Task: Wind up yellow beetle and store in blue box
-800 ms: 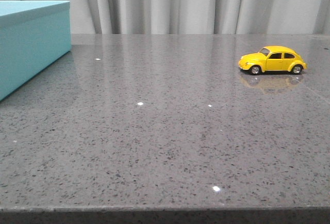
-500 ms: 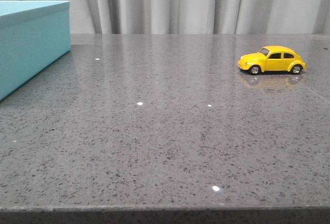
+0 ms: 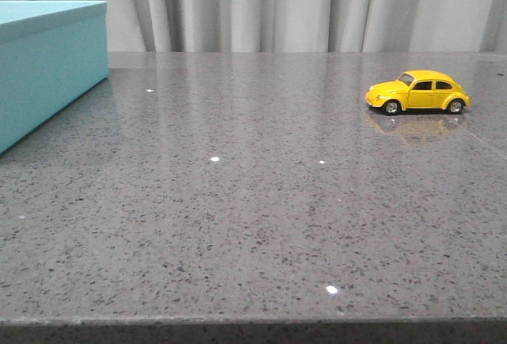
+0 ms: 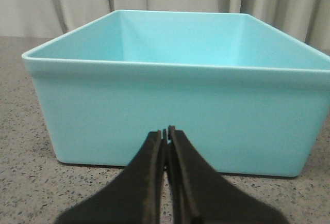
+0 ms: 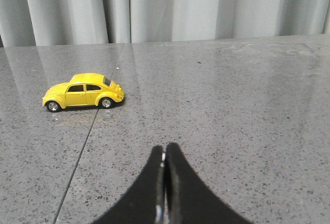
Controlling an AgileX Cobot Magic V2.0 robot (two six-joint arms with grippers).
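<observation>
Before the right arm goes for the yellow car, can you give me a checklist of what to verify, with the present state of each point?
1. Beetle upright on its wheels, on the table: ok.
2. Nothing touching or blocking the beetle: ok; bare table around it in the front and right wrist views.
3. Right gripper open for the grasp: not ok; it is shut and well short of the car.
4. Box open on top and empty: ok; no lid and nothing inside in the left wrist view.
5. Left gripper clear of the box: ok; shut, in front of the near wall, not touching as far as I can see.
6. Beetle wound up: cannot tell.
</observation>
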